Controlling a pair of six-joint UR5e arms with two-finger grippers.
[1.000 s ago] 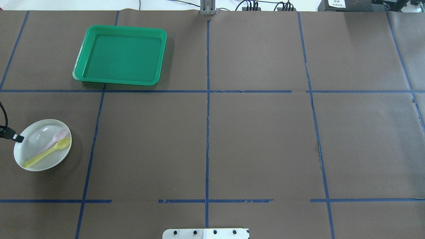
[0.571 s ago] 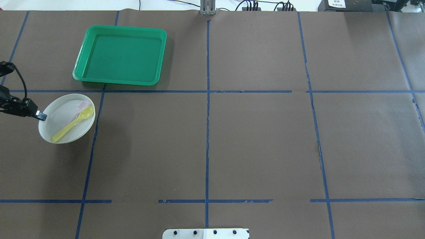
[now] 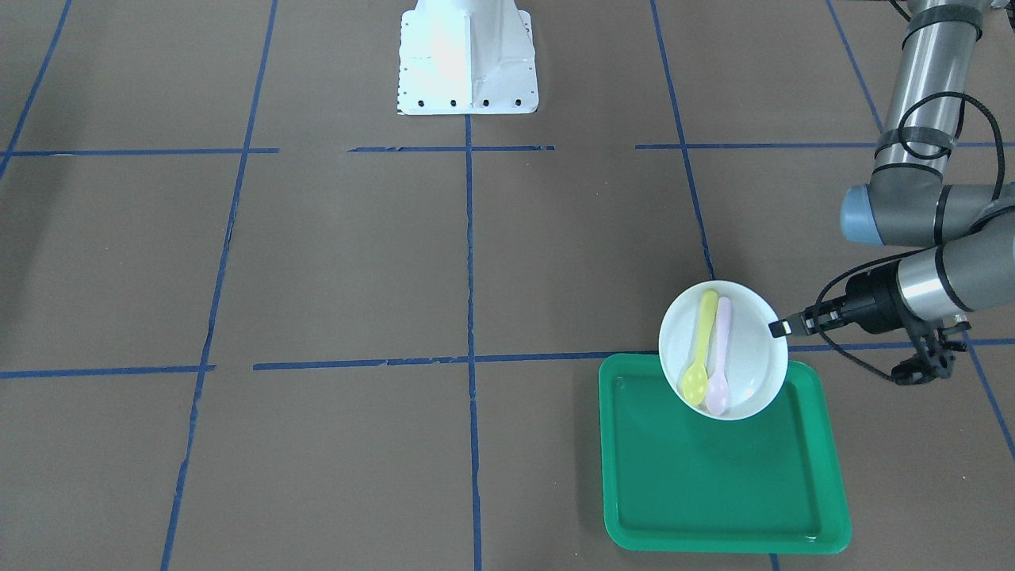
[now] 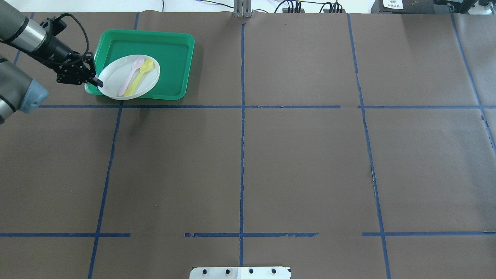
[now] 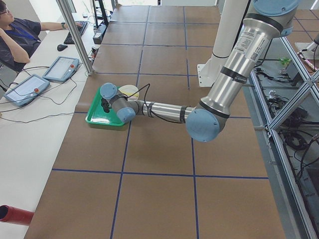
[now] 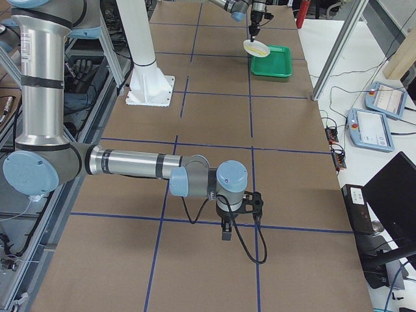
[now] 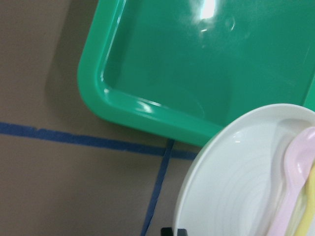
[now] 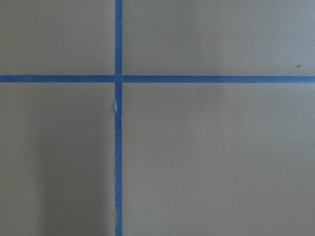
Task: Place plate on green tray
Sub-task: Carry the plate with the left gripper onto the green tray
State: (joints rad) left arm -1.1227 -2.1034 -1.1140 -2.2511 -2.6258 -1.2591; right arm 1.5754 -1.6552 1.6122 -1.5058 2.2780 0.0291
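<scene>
My left gripper (image 4: pixel 99 82) is shut on the rim of a white plate (image 4: pixel 116 83) and holds it in the air over the green tray's (image 4: pixel 172 58) near left corner. A pink spoon (image 4: pixel 131 74) and a yellow spoon (image 4: pixel 141 74) lie in the plate. The front-facing view shows the gripper (image 3: pixel 781 327), the plate (image 3: pixel 753 349) and the tray (image 3: pixel 714 484). The left wrist view shows the plate (image 7: pixel 231 187) past the tray's (image 7: pixel 197 64) rim. My right gripper (image 6: pixel 225 234) hangs low over bare table far away; I cannot tell whether it is open.
Brown paper with blue tape lines (image 4: pixel 242 155) covers the table. The robot's base plate (image 4: pixel 240 272) is at the near edge and a metal post (image 4: pixel 242 9) at the far edge. A person and control pendants (image 5: pixel 60 67) are beyond the tray.
My left gripper has carried the plate with both spoons up and away from the table's near left side to above the green tray's corner.
</scene>
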